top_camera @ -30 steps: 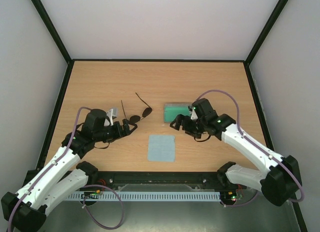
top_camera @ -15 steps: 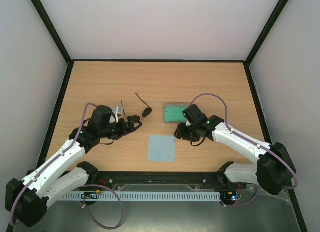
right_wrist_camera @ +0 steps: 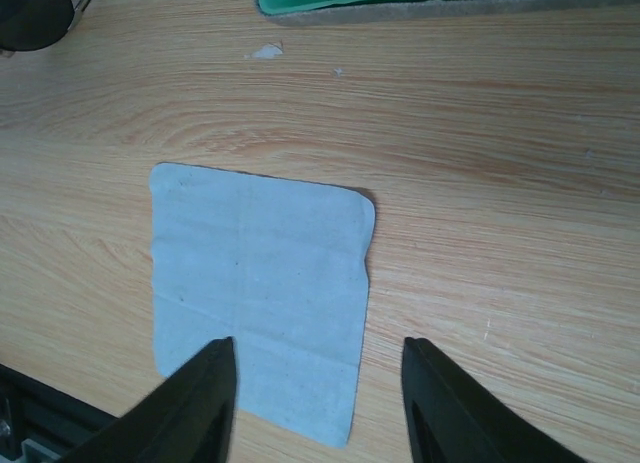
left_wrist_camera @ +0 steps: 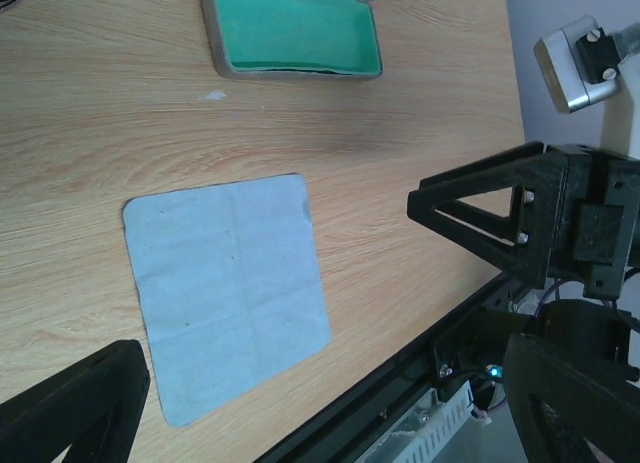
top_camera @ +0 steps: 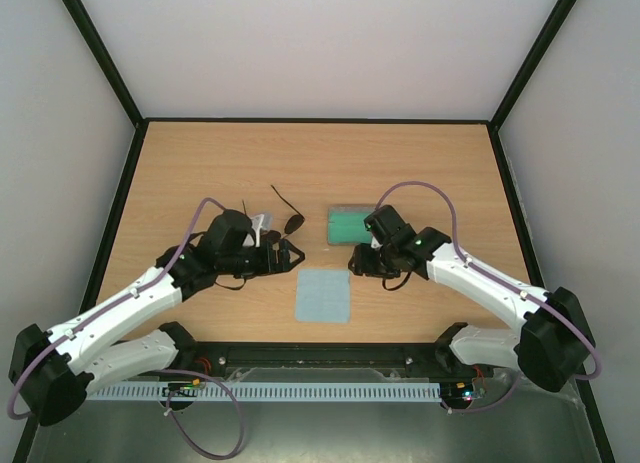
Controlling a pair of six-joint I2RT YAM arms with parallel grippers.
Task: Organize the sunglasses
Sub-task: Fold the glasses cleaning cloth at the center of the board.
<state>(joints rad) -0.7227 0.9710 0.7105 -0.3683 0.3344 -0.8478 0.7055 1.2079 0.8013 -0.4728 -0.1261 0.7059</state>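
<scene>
left arm has swung right, left gripper [left_wrist_camera: 275, 283] now near the soft pale-blue square cloth [top_camera: 323, 295], jaws wide apart, right gripper [right_wrist_camera: 318, 348] jaws apart too, thin wire round-lensed sunglasses [top_camera: 295, 223] lie on woodgrain table [top_camera: 200, 163], left of the green-lined case [top_camera: 350, 223]

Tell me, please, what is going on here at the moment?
Two robot arms are tidying up the sunglasses, which lie unfolded on the table beside the open grey case. Neither arm holds anything. The left gripper hangs open right by the sunglasses, and the right gripper hovers open between the case and the light blue cloth.
</scene>
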